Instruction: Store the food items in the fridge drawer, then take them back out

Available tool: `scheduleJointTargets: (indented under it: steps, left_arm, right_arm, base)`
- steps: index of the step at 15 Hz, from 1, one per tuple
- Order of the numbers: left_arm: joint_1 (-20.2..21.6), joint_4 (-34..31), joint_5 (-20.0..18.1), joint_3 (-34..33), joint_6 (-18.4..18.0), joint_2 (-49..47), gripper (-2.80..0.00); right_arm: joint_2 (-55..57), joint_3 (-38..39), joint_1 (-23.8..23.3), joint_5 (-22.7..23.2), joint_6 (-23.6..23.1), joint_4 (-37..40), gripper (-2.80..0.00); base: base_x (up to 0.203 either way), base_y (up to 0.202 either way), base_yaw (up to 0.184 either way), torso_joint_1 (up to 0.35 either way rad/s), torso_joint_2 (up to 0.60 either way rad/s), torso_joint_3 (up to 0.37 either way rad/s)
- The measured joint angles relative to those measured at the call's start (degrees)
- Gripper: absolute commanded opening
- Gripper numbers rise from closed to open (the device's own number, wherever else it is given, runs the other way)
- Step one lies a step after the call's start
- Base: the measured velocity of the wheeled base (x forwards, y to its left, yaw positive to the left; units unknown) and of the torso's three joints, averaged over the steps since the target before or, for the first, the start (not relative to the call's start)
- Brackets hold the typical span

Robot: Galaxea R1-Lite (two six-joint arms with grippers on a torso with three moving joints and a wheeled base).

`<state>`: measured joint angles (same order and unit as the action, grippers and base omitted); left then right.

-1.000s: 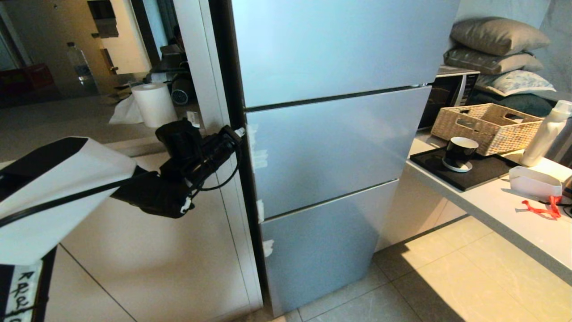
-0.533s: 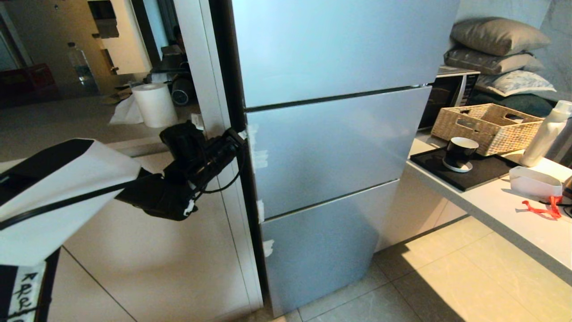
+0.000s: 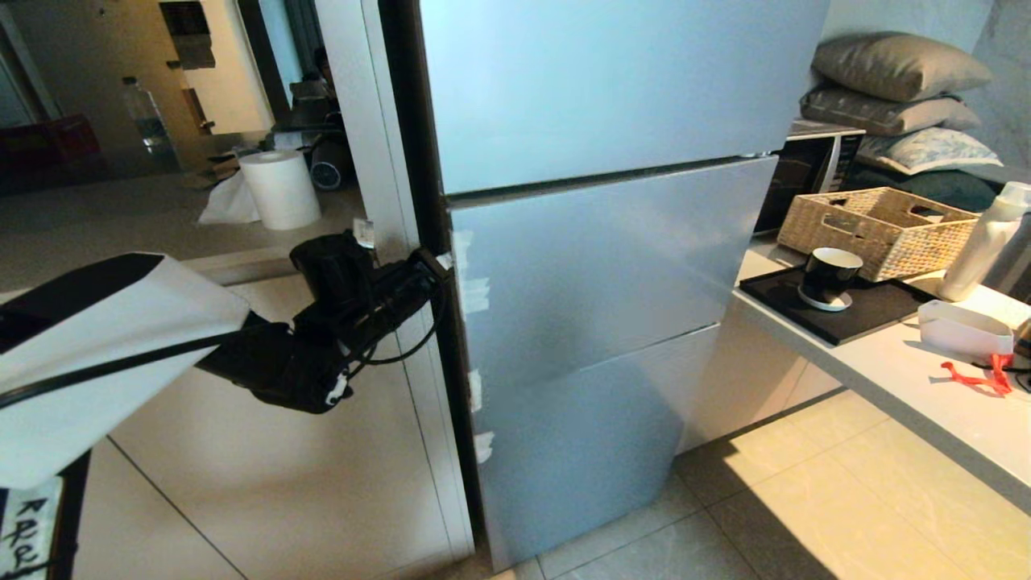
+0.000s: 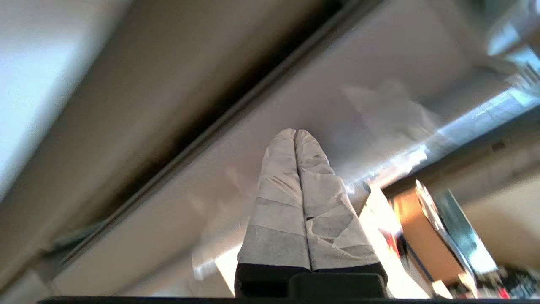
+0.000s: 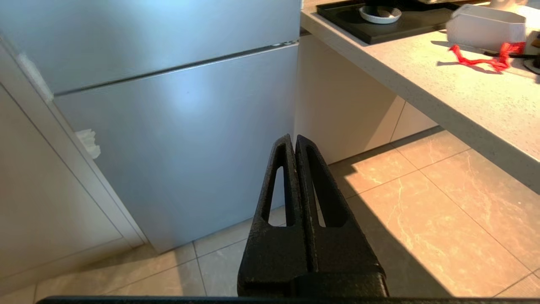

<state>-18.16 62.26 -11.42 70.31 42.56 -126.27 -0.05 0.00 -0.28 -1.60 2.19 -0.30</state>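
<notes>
The fridge (image 3: pixel 612 97) shows three silver-grey front panels. My left gripper (image 3: pixel 441 259) is at the left edge of the middle panel (image 3: pixel 612 258), its white-wrapped fingers (image 4: pixel 280 177) pressed together and shut, with the tips against the panel's edge. That panel stands slightly out from the fridge body on its left side. My right gripper (image 5: pixel 294 137) hangs shut and empty low in front of the bottom panel (image 5: pixel 181 139), outside the head view. The food items and the fridge drawer are hidden.
A counter (image 3: pixel 902 362) juts out right of the fridge, bearing a black tray (image 3: pixel 870 310) with a mug (image 3: pixel 830 275), a wicker basket (image 3: pixel 882 225), a white bottle (image 3: pixel 983 242) and a white box (image 3: pixel 962 326). White cabinet fronts (image 3: pixel 266 475) stand left of the fridge. Tiled floor (image 3: pixel 805 515) lies below.
My left gripper has moved down and slightly right along the middle panel's left edge. That edge has come a little way out from the fridge. The right arm has not moved.
</notes>
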Motion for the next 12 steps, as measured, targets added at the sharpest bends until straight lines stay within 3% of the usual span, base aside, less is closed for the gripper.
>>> scheduleJointTargets:
  steps: [6, 12]
  left_arm:
    - [-0.63, 0.88, -0.37, -2.71, -0.01, 0.93, -2.80]
    - [-3.85, 2.38, -0.29, -11.10, -0.11, 5.47, -2.80]
  right_arm:
    - [0.00, 0.00, 0.03, 0.02, -0.02, -0.02, -2.80]
    - [0.00, 0.00, 0.01, 0.00, 0.00, 0.00, -2.80]
  base:
    - [0.000, 0.000, 0.000, 0.000, 0.00, 0.000]
    - [0.000, 0.000, 0.000, 0.000, 0.00, 0.000]
